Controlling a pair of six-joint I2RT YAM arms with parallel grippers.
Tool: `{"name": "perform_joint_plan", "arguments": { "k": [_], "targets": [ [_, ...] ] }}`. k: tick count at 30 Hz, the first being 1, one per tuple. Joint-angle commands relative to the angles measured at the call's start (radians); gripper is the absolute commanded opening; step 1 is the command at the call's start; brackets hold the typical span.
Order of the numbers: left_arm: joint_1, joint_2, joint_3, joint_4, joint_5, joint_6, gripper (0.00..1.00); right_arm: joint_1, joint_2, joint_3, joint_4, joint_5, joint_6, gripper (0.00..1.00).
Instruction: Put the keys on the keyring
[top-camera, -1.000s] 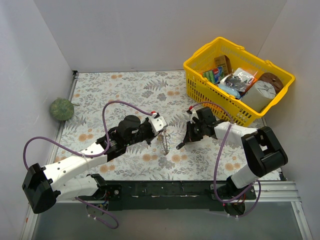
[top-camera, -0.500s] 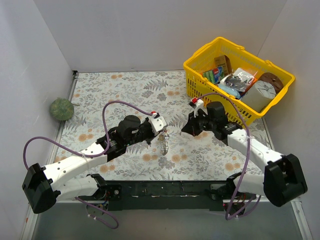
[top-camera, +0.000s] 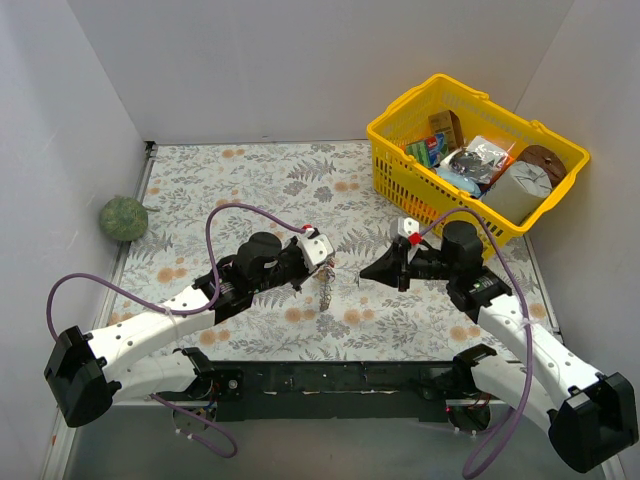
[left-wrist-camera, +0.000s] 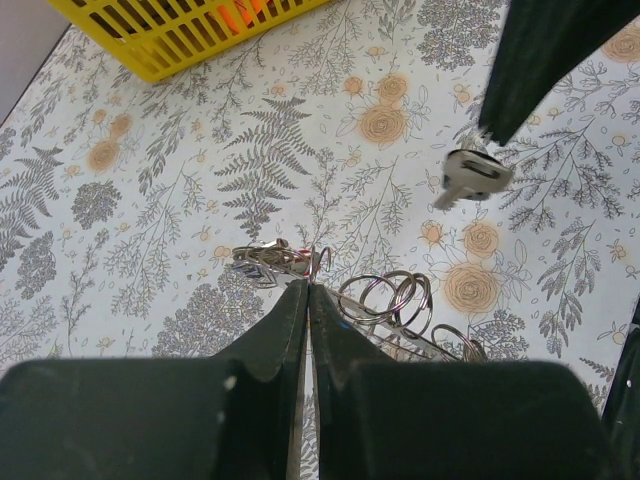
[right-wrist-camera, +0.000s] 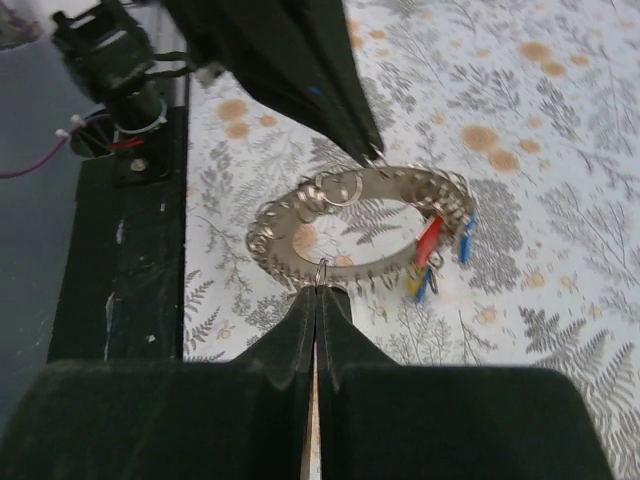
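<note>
left fingers (left-wrist-camera: 305, 312) clenched on the rim of the keyring (right-wrist-camera: 400, 185), pinching its upper edge as seen from the right wrist. The ring hangs off them over the floral bench (top-camera: 250, 180), between the two arms; can't tell if its bottom edge touches. small loops (left-wrist-camera: 386, 297) bunched along the rim. coloured keys (right-wrist-camera: 432, 248) (red, blue, yellow) already dangle from one side of it. right fingers (right-wrist-camera: 318, 305) pressed together on a single silvery key (left-wrist-camera: 470, 176), held at the very tip. It sits near the ring but apart from it, with the ring's open face turned toward the right wrist cam. yellow basket (top-camera: 385, 150) behind the right arm, not involved

Step in hand, my read: bring the key in and hook it onto the ring. To do it well:
- left side just holds the ring steady, no twisting, so the target doesn't swing
- right side lines the key's head up with a free loop or a gap in the rim; no opening shows from here, so find it first
- approach slow and on the side away from the hung keys so nothing tangles
- tip-only pinch means the key can pivot on contact, so light push only
- don't let go until the key is clearly caught on the ring
</note>
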Motion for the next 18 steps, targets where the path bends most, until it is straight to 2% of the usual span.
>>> {"name": "perform_joint_plan", "arguments": {
  "k": [1, 4, 9, 18],
  "targets": [
    [-0.006, -0.025, 0.001, 0.039, -0.009, 0.015, 0.00, -0.003, -0.047, -0.022, 0.156, -0.259, -0.043, 0.01],
    [-0.006, -0.023, 0.001, 0.039, -0.009, 0.016, 0.00, -0.003, -0.041, -0.003, 0.155, -0.317, -0.040, 0.01],
    [-0.005, -0.025, 0.003, 0.037, -0.007, 0.016, 0.00, -0.004, -0.009, 0.030, 0.130, -0.332, -0.039, 0.01],
    [-0.006, -0.025, 0.001, 0.037, -0.003, 0.018, 0.00, -0.009, 0.035, 0.056, 0.130, -0.191, 0.013, 0.01]
  ]
}}
